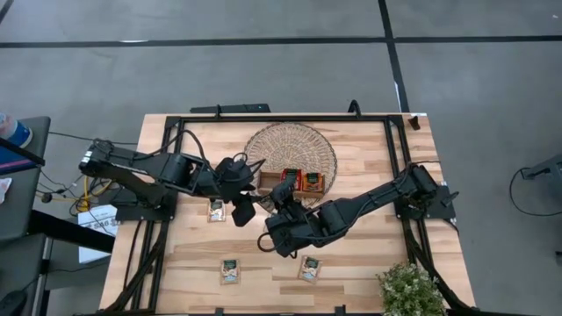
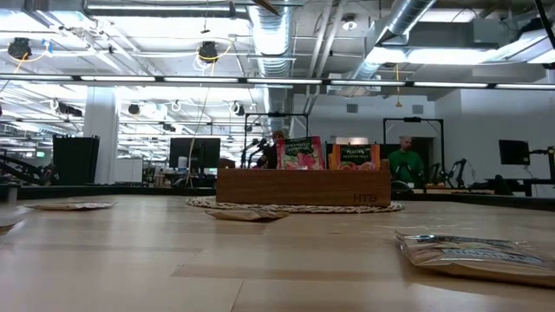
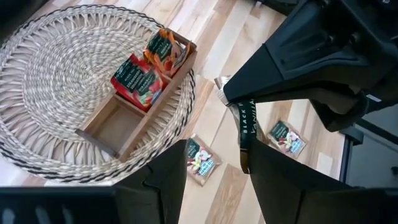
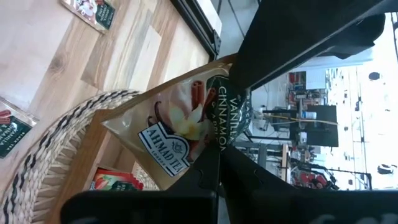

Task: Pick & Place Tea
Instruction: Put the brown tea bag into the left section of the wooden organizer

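1. A pale tea sachet (image 4: 186,121) with a dark-green top is pinched between the pressed-together fingers of the right gripper (image 4: 219,149), held in the air above the wooden tray (image 1: 291,182).
2. The left gripper (image 3: 214,163) hangs just beside it with its fingers spread, holding nothing; the sachet's edge (image 3: 244,124) shows past them.
3. The tray sits on a round wicker mat (image 1: 291,151); two of its compartments hold red sachets (image 3: 137,78) and orange sachets (image 3: 163,50), and the third is empty.
4. More sachets lie flat on the table (image 1: 369,254): one (image 1: 216,209) near the left arm, two (image 1: 230,271) (image 1: 309,268) toward the front edge.
5. A small plant (image 1: 409,290) stands at the table's front right corner.
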Controlling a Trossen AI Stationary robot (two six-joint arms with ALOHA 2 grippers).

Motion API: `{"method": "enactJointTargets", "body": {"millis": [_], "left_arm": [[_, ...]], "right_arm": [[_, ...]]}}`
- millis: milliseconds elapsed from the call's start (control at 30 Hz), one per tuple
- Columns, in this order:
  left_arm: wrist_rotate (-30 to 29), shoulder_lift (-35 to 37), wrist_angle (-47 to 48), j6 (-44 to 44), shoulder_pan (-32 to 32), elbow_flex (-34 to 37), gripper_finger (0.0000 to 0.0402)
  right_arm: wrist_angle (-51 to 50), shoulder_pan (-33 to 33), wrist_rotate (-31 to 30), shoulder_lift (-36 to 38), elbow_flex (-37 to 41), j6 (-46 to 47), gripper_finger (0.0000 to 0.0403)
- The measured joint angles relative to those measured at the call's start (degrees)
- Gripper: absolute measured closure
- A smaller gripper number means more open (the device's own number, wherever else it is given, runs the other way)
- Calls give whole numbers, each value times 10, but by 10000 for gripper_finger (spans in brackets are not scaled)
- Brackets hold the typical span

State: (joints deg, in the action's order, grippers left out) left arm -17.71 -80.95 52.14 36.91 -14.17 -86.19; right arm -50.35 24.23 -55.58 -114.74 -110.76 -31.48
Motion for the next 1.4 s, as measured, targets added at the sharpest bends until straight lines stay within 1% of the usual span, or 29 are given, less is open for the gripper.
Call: {"method": "enactJointTargets", "body": {"millis": [367,633,767,867,967,1033,1200,1400], "left_arm": [[12,0,-23,0,0,0,243],[15,0,-22,1,3,0,248],[16,-1,-21,1,3,0,277],[17,-1,-20,-2,3,0,319],[20,-8,-19,-14,3,0,373],[21,-17,-19,-18,3,0,393],[31,-34,-17,-31,4,0,401],[29,-35,-17,-32,4,0,401]], "right_arm": [[17,-8,2,0,0,-3,403],[16,-6,2,0,0,-5,403],[16,-8,2,0,0,-5,403],[17,-8,2,0,0,-5,403],[18,-8,2,0,0,-6,403],[22,-8,2,0,0,-7,403],[21,-8,5,0,0,-7,403],[20,-8,5,0,0,-2,403]]}}
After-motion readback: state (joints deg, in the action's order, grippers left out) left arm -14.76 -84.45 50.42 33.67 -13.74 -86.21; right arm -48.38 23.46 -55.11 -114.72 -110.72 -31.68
